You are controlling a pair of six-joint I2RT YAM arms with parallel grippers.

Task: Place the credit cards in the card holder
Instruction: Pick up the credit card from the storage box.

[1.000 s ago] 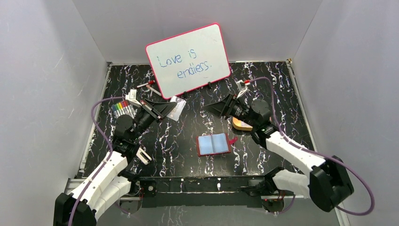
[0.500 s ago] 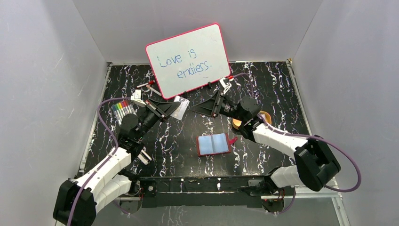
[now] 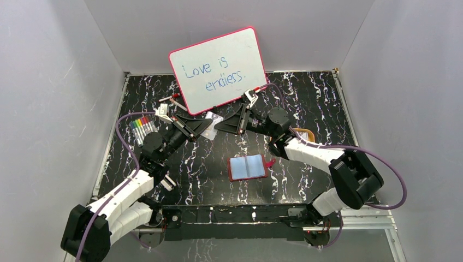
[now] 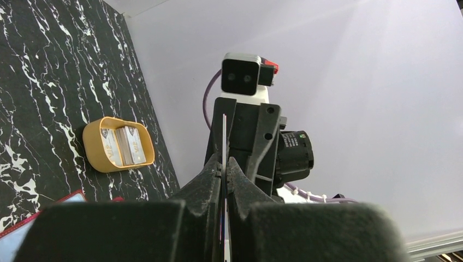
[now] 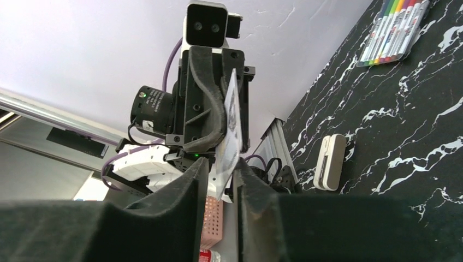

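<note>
— Looking for the credit card (image 3: pixel 211 120)? Lifted off the bench (image 3: pixel 327 103), up beyond the card holder (image 3: pixel 247 167) and a little to its left.
— Clamped by what?
— Pinched tight by the left hand (image 3: pixel 201 124) along one edge. Met from the other side by the right hand (image 3: pixel 221 124), fingers (image 5: pixel 196 185) straddling the free edge. Cannot tell whether gripping or only bracketing.
— Likely to handle how?
— Thin, light, stiff yet springy, probably slick on both faces. Best taken near a short edge, pads flat on the faces, leaving the opposite edge bare for sliding into a pocket. Apt to twist or shoot out under a skewed squeeze.
— And the card holder itself?
— Lying open flat on the bench, pale blue pockets up, touched by neither hand. Looks light enough to skid under a push.
— Anything else around?
— Other cards (image 4: pixel 125 153) in a yellow-orange tray (image 4: pixel 90 143), beyond the card holder to its right. Farther beyond, a pink-framed whiteboard (image 3: pixel 218 69); off to the far left, a row of markers (image 3: pixel 141 126).
</note>
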